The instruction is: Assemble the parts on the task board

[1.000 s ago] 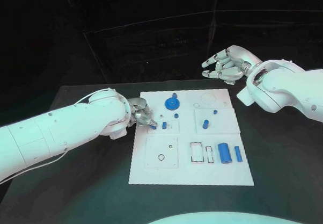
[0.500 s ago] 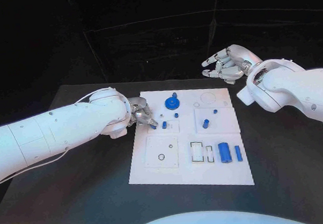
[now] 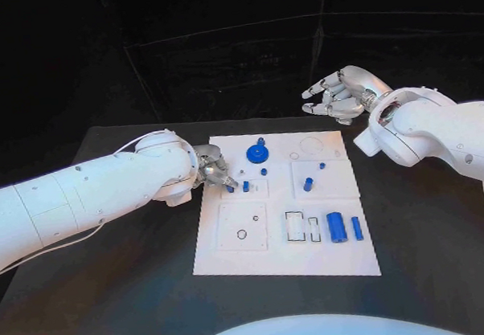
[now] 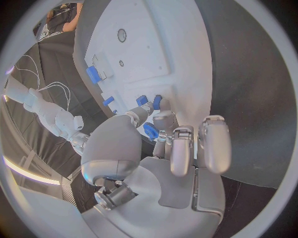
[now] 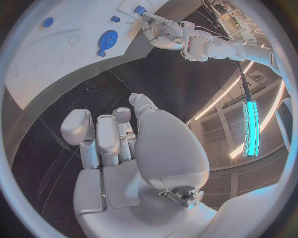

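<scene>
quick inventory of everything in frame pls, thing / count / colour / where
table: 1, black, under everything.
task board: 1, white, mid-table.
gear-shaped part: 1, blue, far end of the board.
large cylinder: 1, blue, lying at the board's near right.
thin bar: 1, blue, right beside the large cylinder.
peg: 1, blue, in the board's right middle.
small pieces: several, blue, near the left hand's fingertips; exact count unclear.
left hand: 1, silver, at the board's left edge, fingertips among the small pieces.
right hand: 1, silver, raised beyond the board's far right corner, holding nothing.
</scene>
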`<action>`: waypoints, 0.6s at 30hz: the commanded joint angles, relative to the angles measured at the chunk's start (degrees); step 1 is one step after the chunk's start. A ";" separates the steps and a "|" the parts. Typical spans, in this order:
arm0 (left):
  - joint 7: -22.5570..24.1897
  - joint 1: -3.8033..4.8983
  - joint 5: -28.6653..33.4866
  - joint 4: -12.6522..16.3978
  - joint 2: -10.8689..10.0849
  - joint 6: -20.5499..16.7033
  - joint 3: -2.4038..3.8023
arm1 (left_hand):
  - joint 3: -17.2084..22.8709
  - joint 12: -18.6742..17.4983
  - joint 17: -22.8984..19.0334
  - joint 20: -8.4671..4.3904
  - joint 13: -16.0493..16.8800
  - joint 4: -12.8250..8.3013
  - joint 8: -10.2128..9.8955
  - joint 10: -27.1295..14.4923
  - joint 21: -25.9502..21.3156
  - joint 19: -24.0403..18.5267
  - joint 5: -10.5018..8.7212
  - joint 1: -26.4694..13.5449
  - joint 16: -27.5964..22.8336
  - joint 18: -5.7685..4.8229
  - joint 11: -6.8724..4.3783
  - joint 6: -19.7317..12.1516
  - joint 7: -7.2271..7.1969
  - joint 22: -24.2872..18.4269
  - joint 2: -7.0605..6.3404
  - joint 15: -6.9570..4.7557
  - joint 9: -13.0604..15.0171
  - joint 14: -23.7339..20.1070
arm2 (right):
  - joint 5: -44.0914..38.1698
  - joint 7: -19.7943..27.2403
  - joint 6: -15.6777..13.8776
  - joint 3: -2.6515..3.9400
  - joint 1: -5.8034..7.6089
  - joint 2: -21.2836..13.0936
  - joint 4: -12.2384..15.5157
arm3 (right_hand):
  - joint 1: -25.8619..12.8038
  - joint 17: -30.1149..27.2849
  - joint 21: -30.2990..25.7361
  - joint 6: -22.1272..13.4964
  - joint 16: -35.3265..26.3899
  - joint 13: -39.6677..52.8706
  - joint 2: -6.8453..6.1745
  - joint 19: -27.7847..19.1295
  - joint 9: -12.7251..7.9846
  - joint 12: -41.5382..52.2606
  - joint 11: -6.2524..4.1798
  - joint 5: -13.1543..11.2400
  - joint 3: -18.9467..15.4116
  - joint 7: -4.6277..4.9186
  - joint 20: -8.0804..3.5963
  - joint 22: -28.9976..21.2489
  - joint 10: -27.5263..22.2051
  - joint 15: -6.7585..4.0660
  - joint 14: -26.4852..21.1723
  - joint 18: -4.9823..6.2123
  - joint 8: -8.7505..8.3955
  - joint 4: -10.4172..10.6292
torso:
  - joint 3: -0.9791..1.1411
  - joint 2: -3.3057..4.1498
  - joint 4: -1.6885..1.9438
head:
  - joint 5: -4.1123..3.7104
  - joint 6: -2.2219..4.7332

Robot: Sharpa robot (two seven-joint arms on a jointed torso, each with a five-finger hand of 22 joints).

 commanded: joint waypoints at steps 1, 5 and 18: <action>-0.70 -0.03 0.07 -0.05 0.14 1.16 -0.10 | -0.32 0.37 15.09 -0.09 0.21 0.56 0.02 0.58 0.43 0.37 0.16 -1.04 0.18 -0.19 -0.11 0.69 0.01 1.16 0.01 -0.51 -0.15 5.95 | 0.42 0.39 -0.28 0.04 0.11 0.06 -0.01 | 0.48 -0.04 -0.20 0.12 -0.22 -0.09 -0.21 -0.03 0.00 -0.13 0.00 0.51 0.35 -0.17 -0.18 -0.02 -0.30 -0.34 0.63 0.52 0.22 0.04 | 0.03 -0.03 0.08 | -0.04 -0.09; -0.76 0.02 0.07 -0.24 0.27 1.13 -0.09 | -0.52 0.51 15.09 -0.10 0.37 0.81 0.00 0.70 0.43 0.38 0.16 -1.38 0.18 -0.19 -0.13 0.82 -0.01 1.18 0.04 -0.53 -0.24 5.95 | 0.44 0.42 -0.27 0.04 0.11 0.13 -0.06 | 0.48 -0.04 -0.20 0.12 -0.22 -0.09 -0.21 -0.03 0.00 -0.13 0.00 0.51 0.35 -0.17 -0.18 -0.02 -0.30 -0.34 0.63 0.52 0.22 0.04 | 0.01 -0.03 0.07 | -0.03 -0.11; -1.27 0.14 0.10 -1.60 0.95 1.14 -0.08 | -6.70 0.60 15.09 -0.08 0.43 4.06 0.03 0.95 0.54 0.49 -0.41 -6.31 0.18 -0.27 0.02 1.99 0.19 1.48 -2.71 -0.43 -0.88 5.95 | 0.87 1.12 0.31 0.04 0.10 0.17 -0.05 | -0.65 -0.13 -0.36 0.07 -0.42 -0.34 -1.10 -0.09 -0.02 -0.08 0.05 -0.23 -0.26 -0.20 -0.16 -0.20 -0.19 -0.30 0.61 0.54 0.25 0.67 | 0.05 -0.06 0.03 | 0.01 -0.15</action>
